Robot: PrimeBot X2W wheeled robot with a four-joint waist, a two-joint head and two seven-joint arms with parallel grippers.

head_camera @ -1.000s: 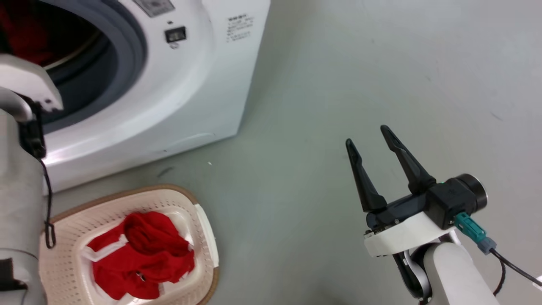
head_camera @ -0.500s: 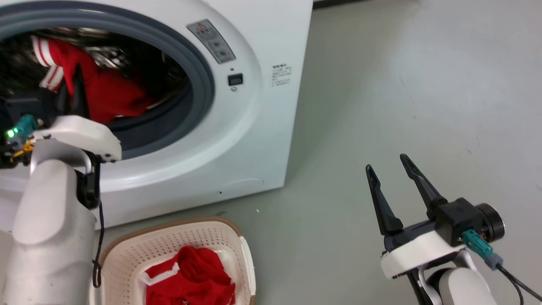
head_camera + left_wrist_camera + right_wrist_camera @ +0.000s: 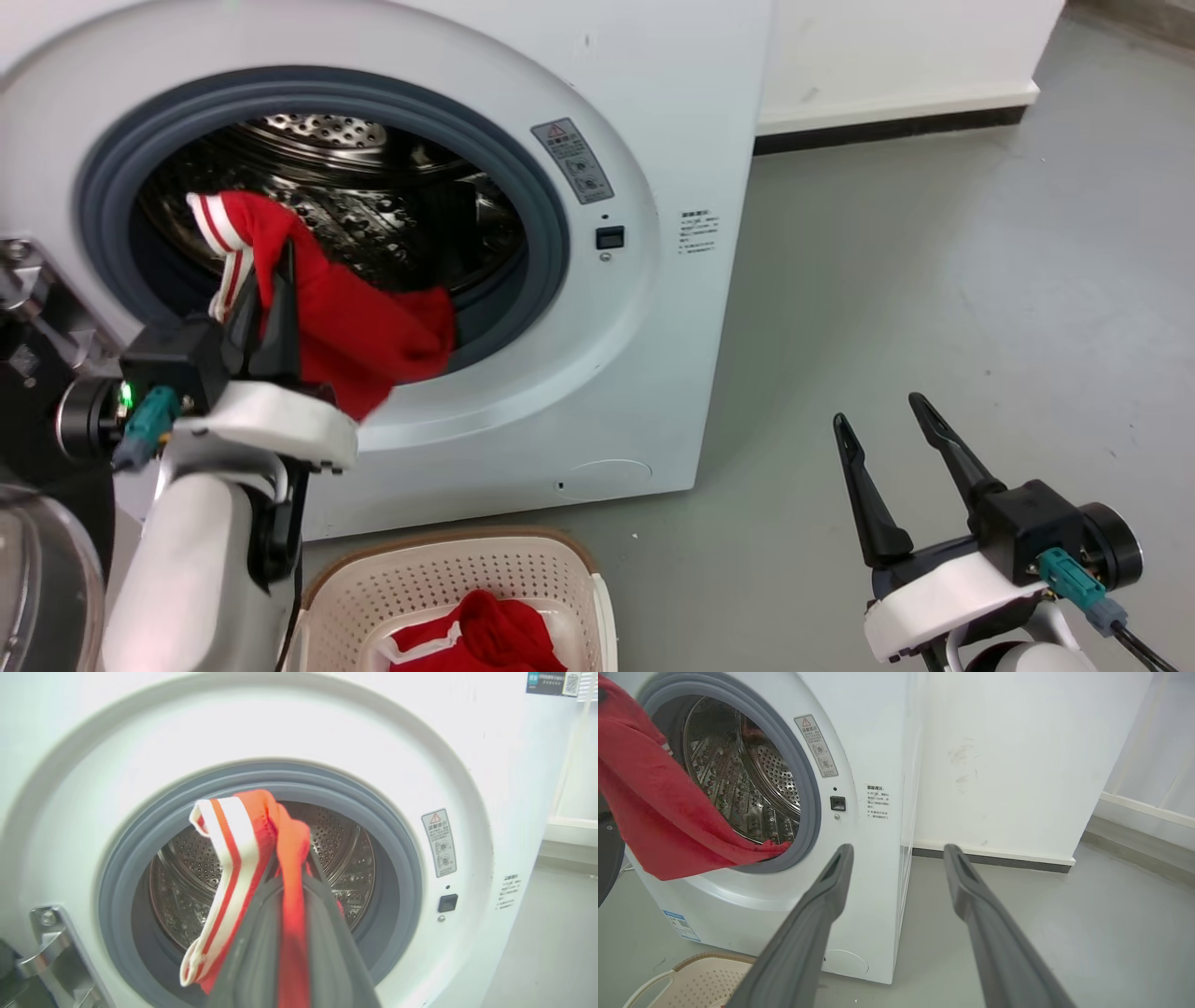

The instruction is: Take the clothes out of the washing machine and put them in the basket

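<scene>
So the head camera is tilting up, which is why you're seeing way more of the washing machine than a second ago. That part isn't the things moving.

The real change: your left arm is backing out of the drum and it's bringing a red garment along. Half a second ago that garment was sitting inside the opening; now it's hanging over the grey rim and down onto the white front.

For the task, that means the second piece is coming out. I'm guessing it's the last one, since the drum behind it is showing bare steel as far as I can see.

The basket is sitting on the floor just below the opening, with one red piece already lying in it.

Your left fingers are pinching almost closed on the garment, its striped cuff flopping over the tips. Your right fingers are hanging spread wide over the floor, holding nothing and touching nothing.
</scene>
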